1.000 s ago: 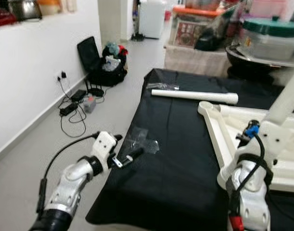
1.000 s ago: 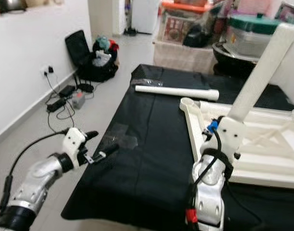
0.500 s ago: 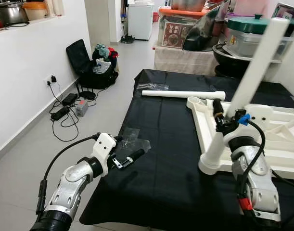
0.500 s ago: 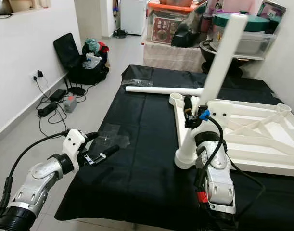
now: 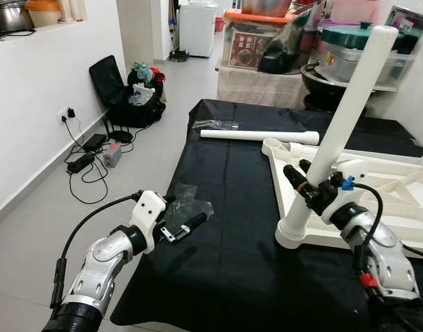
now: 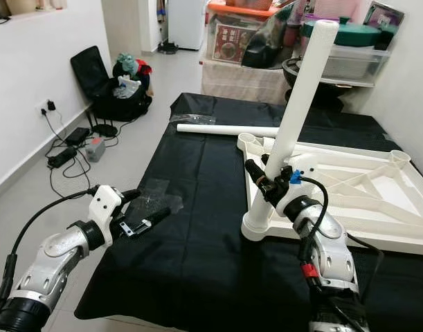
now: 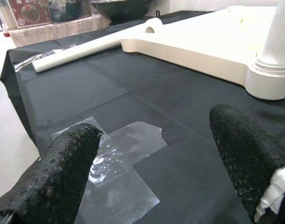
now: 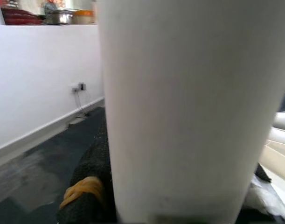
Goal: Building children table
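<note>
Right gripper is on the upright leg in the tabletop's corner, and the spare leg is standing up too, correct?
Not quite. The right gripper does hold the upright leg in the tabletop corner, but the spare leg lies flat on the black cloth, as the left eye view shows.

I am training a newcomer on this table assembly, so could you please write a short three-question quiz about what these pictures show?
1. True or false: the right gripper is closed around the upright leg that stands in a corner of the tabletop.
2. Where is the loose leg? A) on the floor B) lying on the black cloth beyond the tabletop C) in the left gripper
3. Fill in: beneath the open left gripper lies clear plastic ____.

Key: 1 true; 2 B; 3 tape.
</note>
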Tool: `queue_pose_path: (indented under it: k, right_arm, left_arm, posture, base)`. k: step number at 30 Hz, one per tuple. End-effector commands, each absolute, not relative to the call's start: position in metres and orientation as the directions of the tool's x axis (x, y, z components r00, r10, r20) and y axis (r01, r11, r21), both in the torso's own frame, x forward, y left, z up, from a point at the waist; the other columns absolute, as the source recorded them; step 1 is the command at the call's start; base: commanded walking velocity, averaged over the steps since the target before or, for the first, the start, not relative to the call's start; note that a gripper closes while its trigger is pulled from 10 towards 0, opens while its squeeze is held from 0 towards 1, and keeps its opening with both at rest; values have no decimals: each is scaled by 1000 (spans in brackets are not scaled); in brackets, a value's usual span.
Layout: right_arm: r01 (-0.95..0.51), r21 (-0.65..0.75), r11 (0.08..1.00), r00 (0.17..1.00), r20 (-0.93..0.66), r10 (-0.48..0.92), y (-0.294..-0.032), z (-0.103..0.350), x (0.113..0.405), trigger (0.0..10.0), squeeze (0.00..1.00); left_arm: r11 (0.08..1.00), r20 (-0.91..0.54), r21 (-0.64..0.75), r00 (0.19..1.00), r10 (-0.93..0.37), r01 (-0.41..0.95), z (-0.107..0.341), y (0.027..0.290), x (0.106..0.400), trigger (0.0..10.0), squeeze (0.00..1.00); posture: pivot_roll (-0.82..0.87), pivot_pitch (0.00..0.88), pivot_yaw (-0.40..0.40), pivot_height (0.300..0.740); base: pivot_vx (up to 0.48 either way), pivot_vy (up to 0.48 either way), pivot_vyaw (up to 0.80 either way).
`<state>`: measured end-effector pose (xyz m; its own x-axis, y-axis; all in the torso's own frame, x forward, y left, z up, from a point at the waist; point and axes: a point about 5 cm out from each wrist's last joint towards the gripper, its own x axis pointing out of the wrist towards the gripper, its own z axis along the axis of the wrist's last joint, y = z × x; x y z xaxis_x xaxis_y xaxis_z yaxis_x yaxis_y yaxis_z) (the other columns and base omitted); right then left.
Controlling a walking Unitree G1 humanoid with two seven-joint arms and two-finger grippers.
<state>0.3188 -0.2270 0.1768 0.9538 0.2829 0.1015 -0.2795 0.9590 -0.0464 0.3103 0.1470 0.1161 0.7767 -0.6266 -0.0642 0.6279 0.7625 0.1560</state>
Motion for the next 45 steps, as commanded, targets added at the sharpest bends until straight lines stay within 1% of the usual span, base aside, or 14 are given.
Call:
queue_pose_path:
  k: [1,7,17,18,21,22,26,27,34,40,41,42,43,45]
  right_arm:
    - [-57,-73,996,997,-55,53,-240,146,318,0,0]
    - [675,-168,718,706,-134,-695,-289,115,268,0,0]
    - [694,-154,703,706,-46,-707,-249,134,227,0,0]
    - [631,-107,768,768,-51,-638,-239,135,238,10000,0]
    - [463,-30,886,886,48,-461,-216,151,263,10000,0]
    - [442,-25,897,896,71,-439,-215,157,267,10000,1000]
    - [425,-10,905,903,80,-423,-214,165,269,10000,1000]
    - [201,19,979,975,92,-202,-204,173,279,10000,0]
    - [-451,-121,884,882,90,462,-188,185,281,10000,0]
    - [-629,-151,763,773,-18,634,-194,174,279,9333,0]
    - [-666,-145,731,743,-48,668,-197,171,279,6902,0]
    - [-666,-145,731,743,-48,668,-197,171,279,6902,0]
    - [-691,-119,713,722,-62,689,-200,168,281,3725,0]
    - [-706,-87,703,708,-58,704,-197,165,282,3176,0]
  left_arm:
    - [760,-79,159,775,-627,630,115,150,310,10000,0]
    - [760,-71,165,776,-627,629,118,146,314,10000,0]
    - [755,-80,156,770,-632,636,112,146,309,10000,0]
    - [753,-83,157,768,-635,639,112,145,309,10000,0]
    - [745,-76,160,761,-645,648,114,140,313,10000,0]
    - [745,-71,161,761,-645,647,116,138,314,10000,0]
    - [747,-64,161,762,-644,645,117,138,315,10000,0]
    - [749,-67,159,764,-642,644,116,140,314,10000,0]
    - [752,-71,156,766,-638,641,115,145,313,10000,0]
    - [752,-63,161,767,-639,639,118,144,316,10000,0]
    - [752,-58,162,767,-639,639,120,143,316,10000,0]
    - [752,-58,162,767,-639,639,120,143,316,10000,0]
    - [752,-57,162,767,-639,639,119,143,316,10000,0]
    - [752,-58,162,767,-639,639,118,143,314,10000,0]
  posture:
    - [22,0,-86,740]
    - [17,0,-83,740]
    - [7,0,-78,740]
    - [-1,0,-73,740]
    - [6,0,-82,740]
    - [11,0,-84,740]
    - [11,0,-84,740]
    - [17,0,-86,740]
    - [20,0,-85,740]
    - [31,0,-95,740]
    - [31,0,-95,740]
    - [31,0,-95,740]
    - [34,0,-97,740]
    - [36,0,-96,740]
  base:
    - [0,0,0]
    - [0,0,0]
    - [0,0,0]
    - [0,0,0]
    - [0,0,0]
    - [0,0,0]
    - [0,0,0]
    - [0,0,0]
    - [0,0,0]
    - [0,0,0]
    - [0,0,0]
    - [0,0,0]
    - [0,0,0]
    - [0,0,0]
